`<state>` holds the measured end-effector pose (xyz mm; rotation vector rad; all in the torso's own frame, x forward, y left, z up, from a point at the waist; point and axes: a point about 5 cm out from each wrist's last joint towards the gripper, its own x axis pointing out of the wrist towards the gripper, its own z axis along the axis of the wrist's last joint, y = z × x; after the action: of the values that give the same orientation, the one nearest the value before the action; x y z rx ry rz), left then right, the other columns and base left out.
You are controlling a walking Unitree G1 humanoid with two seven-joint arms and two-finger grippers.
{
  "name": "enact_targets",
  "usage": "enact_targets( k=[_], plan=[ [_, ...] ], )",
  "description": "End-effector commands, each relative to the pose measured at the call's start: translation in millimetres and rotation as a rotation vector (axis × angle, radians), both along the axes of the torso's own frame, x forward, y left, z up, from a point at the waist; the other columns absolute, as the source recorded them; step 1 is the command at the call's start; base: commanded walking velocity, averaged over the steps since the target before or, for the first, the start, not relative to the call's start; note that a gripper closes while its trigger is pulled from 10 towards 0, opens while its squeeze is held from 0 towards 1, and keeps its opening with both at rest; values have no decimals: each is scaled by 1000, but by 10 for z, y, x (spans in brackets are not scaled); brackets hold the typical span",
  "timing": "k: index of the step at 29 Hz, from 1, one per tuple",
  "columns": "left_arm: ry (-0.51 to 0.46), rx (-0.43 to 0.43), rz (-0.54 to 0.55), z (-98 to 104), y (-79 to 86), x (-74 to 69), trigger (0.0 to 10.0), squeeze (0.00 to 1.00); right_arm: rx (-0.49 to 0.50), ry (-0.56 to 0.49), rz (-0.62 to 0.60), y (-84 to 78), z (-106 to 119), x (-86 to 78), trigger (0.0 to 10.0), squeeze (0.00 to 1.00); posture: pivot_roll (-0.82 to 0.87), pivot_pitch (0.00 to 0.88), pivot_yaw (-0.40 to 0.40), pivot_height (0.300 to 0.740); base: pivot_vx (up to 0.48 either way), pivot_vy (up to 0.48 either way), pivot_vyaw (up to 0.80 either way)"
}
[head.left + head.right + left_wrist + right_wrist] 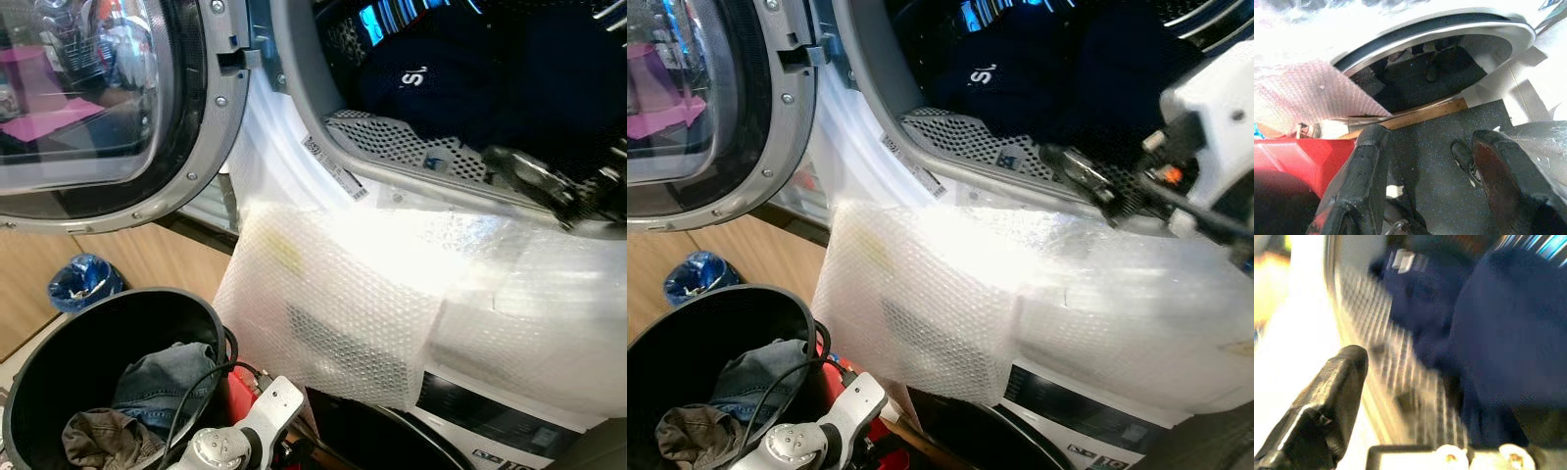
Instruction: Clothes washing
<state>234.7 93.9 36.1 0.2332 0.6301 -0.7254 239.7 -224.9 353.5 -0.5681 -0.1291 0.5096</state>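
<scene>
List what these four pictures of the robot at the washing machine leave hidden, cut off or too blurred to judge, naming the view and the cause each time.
- Right gripper at the drum mouth: blurred in the right wrist view; open or shut is unclear.
- Dark blue garment: top edge cuts it off, white lettering unreadable.
- Black basket: bottom edge crops it; denim covers deeper clothes.
- Washer front: bubble wrap veils it.
- Left gripper: open, holding nothing.
</scene>
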Motion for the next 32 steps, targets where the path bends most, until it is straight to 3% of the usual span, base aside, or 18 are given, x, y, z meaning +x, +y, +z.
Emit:
enact_targets(
  k=[1,9,15,17,26,32],
  plan=[
    [9,8,-10,-19,-3,-18,10000,0,-36,-61,15,-8,85,-90,10000,0,-137,125,19,740,0,0,0],
    [11,5,-13,-19,-8,-17,10000,0,-52,-65,-4,-208,110,-181,10000,0,-144,126,21,740,0,0,0],
    [11,6,-12,-20,3,-16,10000,0,-109,-32,50,-316,-8,-310,10000,0,-147,127,24,740,0,0,0],
    [13,9,-21,-24,3,-18,10000,0,-143,26,83,-386,-146,-383,10000,0,-154,126,28,740,0,0,0],
    [11,12,-29,-24,-3,-15,10000,0,-135,39,275,-146,-224,-473,10000,0,-149,125,32,740,0,0,0],
    [9,13,-28,-23,-3,-11,10000,0,-61,30,262,-33,-254,-279,10000,0,-143,123,29,740,0,0,0]
  ],
)
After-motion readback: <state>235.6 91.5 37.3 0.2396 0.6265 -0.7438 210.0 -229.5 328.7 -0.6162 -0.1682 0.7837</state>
